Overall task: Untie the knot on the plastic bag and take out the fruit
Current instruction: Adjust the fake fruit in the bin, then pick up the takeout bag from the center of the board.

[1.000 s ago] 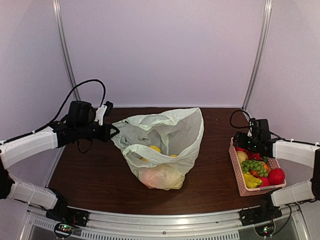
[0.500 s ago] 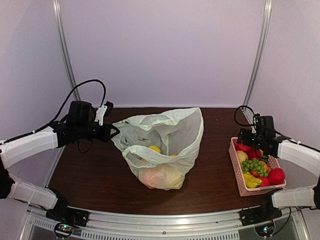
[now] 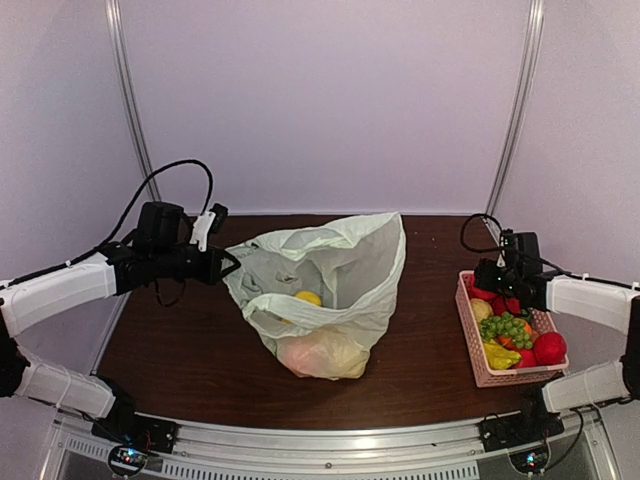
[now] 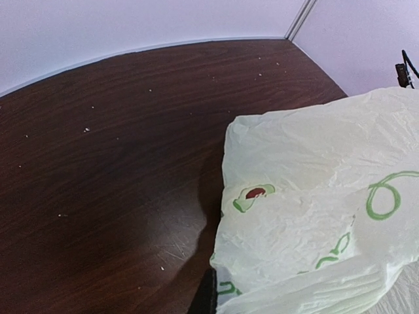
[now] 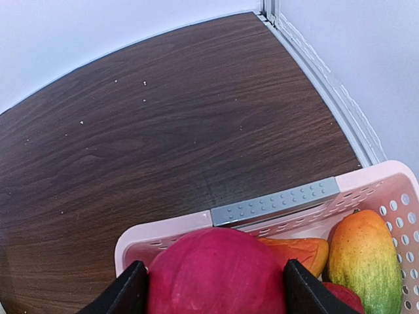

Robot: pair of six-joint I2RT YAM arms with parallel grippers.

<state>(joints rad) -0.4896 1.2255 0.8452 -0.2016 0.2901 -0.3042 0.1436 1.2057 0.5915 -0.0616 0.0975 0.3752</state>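
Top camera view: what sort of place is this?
Likely a robot lab booth: plain white walls, two arms bolted at a dark table, fruit in a bag and pink basket.

Links of left arm [image 3: 60, 285] and right arm [image 3: 600, 300]: white shells, black joints. One black cable [image 3: 165, 180] loops off left wrist above worktop [image 3: 180, 350]; second cable [image 3: 478, 232] curls at right wrist. On right end effector [image 5: 215, 281], fingers [image 5: 127, 294] black.

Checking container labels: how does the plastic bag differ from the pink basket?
The plastic bag is soft, crinkled and pale green, at the middle of the table; the pink basket is rigid, perforated, at the right edge. The bag shows yellow fruit; the basket also holds red fruit and green grapes. Both stand open and hold fruit.
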